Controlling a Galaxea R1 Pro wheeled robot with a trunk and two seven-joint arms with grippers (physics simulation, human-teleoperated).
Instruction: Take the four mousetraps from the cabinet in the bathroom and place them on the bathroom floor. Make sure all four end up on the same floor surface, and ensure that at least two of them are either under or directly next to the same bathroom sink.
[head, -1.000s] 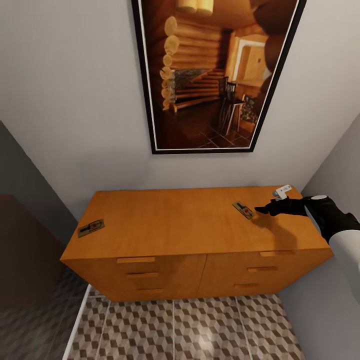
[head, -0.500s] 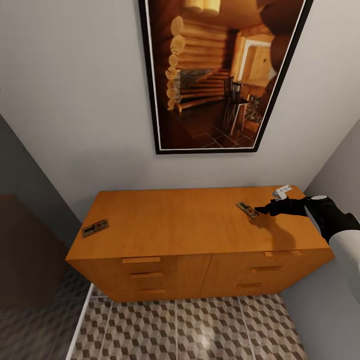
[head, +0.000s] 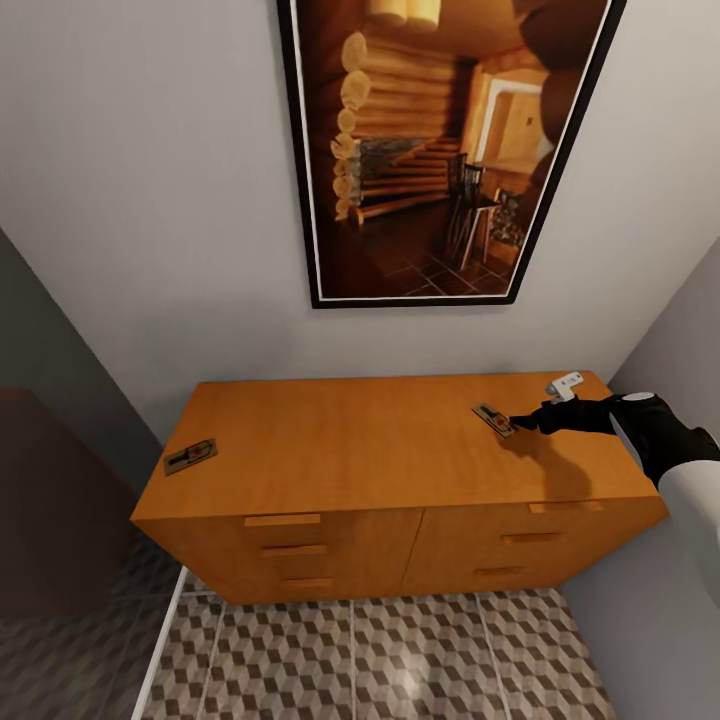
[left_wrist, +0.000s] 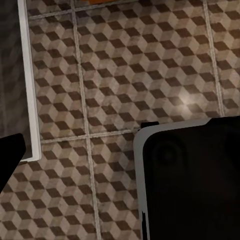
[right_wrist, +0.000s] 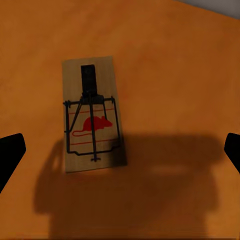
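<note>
Lying between the open right gripper's (right_wrist: 120, 150) fingertips: one mousetrap (right_wrist: 92, 120).

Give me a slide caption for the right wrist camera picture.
Open right gripper poised above a mousetrap lying flat on the orange wooden cabinet top, its shadow falling across the trap's end.

Soft, uneven light, sharp renders.
A pale glare spot sits on the floor (head: 405, 685); the right gripper (head: 517, 420) throws a blurred shadow over the cabinet (head: 340, 450) beside a mousetrap (right_wrist: 92, 120).
</note>
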